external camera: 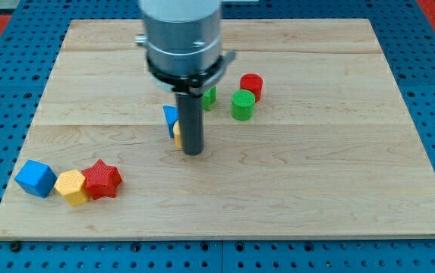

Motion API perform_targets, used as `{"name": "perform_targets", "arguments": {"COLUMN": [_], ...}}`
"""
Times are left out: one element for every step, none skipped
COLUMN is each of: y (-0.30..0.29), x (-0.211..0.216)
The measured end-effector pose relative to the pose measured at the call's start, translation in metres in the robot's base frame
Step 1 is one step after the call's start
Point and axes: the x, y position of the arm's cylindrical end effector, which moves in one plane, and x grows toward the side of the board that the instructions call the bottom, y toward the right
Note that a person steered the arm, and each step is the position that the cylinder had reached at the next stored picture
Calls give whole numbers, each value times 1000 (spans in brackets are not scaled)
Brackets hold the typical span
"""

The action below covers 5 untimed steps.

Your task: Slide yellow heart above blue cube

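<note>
Camera view: my tip (193, 152) rests on the wooden worktop (316, 189) near centre, touching a yellow block (178, 133), probably the heart, mostly hidden behind the rod. A blue block (171, 118) sits just above it. Blue cube (36, 178) lies at the view's bottom left, beside a yellow block (71, 186) and red star (102, 179). No gripper fitted.

Behind the rod (191, 121): blue block (171, 119), yellow block (178, 134) and green block (210, 96) mostly hidden, shapes unreadable.
</note>
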Motion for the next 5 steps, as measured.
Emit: {"name": "perform_targets", "arguments": {"y": [42,73,15,-66,-37], "x": [-1,-31,-50,-45,-39]}}
